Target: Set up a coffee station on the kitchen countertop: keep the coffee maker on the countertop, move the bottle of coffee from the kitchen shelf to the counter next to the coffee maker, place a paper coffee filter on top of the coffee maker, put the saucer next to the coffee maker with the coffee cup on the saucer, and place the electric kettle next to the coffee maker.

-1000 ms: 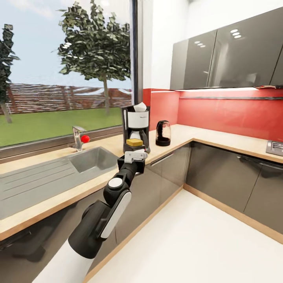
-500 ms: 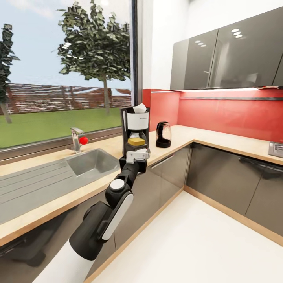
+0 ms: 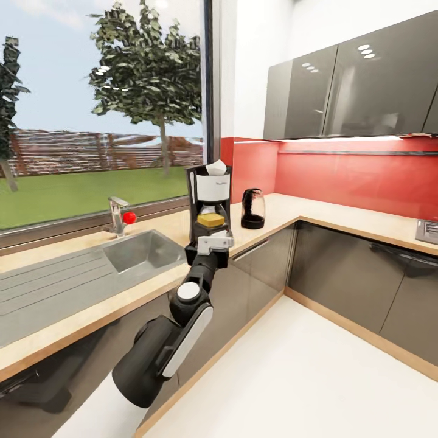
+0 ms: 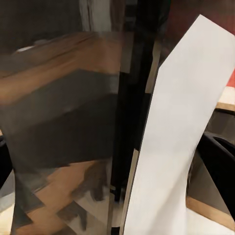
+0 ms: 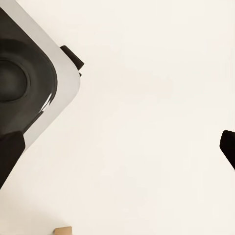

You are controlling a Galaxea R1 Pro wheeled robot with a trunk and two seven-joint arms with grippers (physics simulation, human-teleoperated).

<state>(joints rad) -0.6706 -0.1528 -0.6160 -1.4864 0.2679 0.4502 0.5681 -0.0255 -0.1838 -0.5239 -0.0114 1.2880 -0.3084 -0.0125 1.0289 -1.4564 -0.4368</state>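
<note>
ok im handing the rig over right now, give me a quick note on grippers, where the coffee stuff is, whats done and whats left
Left gripper: reaching to the coffee maker with the bottle of coffee just beyond it; whether it is gripping I cannot tell.
Right gripper: points down at the pale floor; state unclear.
Coffee maker stands on the kitchen countertop, right of the sink.
Paper coffee filter sits on top: done.
Electric kettle stands beside it on the right: done.
Left: confirm the bottle is released, then place saucer and cup.
</note>
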